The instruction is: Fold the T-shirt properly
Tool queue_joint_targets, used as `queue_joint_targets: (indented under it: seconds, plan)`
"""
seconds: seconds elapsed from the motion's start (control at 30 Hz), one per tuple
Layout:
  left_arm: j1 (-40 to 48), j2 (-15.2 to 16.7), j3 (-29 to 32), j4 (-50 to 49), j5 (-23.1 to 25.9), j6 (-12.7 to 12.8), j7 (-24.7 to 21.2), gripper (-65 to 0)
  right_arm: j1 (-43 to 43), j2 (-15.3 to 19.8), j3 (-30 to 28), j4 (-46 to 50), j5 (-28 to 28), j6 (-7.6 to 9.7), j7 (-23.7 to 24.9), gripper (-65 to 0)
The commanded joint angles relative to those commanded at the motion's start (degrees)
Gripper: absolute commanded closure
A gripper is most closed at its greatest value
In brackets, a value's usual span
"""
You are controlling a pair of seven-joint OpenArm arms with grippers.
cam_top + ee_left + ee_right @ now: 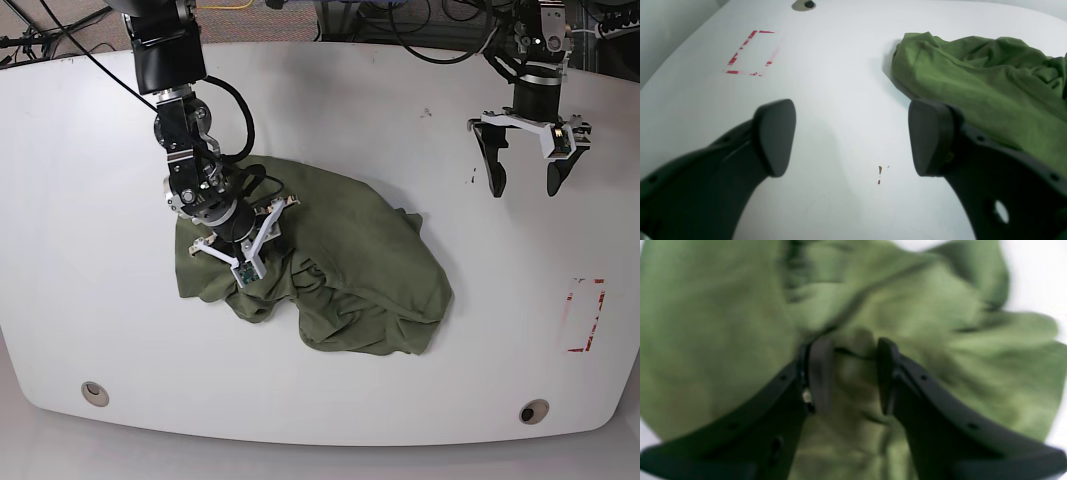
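Note:
The olive-green T-shirt [370, 270] lies crumpled in a heap on the middle of the white table [350, 120]. My right gripper [245, 250] is held just above its left part. In the blurred right wrist view, the right gripper [853, 373] has its fingers a little apart, with a ridge of the T-shirt [723, 323] seen between them. My left gripper [525, 188] hangs wide open over bare table at the far right, holding nothing. In the left wrist view, the left gripper [853, 133] frames white table, and the T-shirt [973, 83] lies beyond its right finger.
A worn red tape rectangle [585, 315] marks the table's right side, also seen as the tape rectangle [751, 53]. Round holes [533, 411] [95, 393] sit near the front edge. Small red specks [879, 173] dot the table under the left gripper.

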Motion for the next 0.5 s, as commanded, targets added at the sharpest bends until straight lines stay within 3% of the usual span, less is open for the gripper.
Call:
queue_joint_targets:
  seconds: [0.1,0.5]
  plan:
    - [-0.14,-0.19,-0.11,-0.03,0.13,-0.11,0.12,-49.3,-1.67,0.12,4.49,-0.66,0.04,0.78,0.13,-9.0]
    - [-0.54,-0.37,-0.04,-0.04,0.22,-0.82,0.63,-49.6,-7.70,0.07,11.42,6.34,0.55,1.57,-0.56,-7.2]
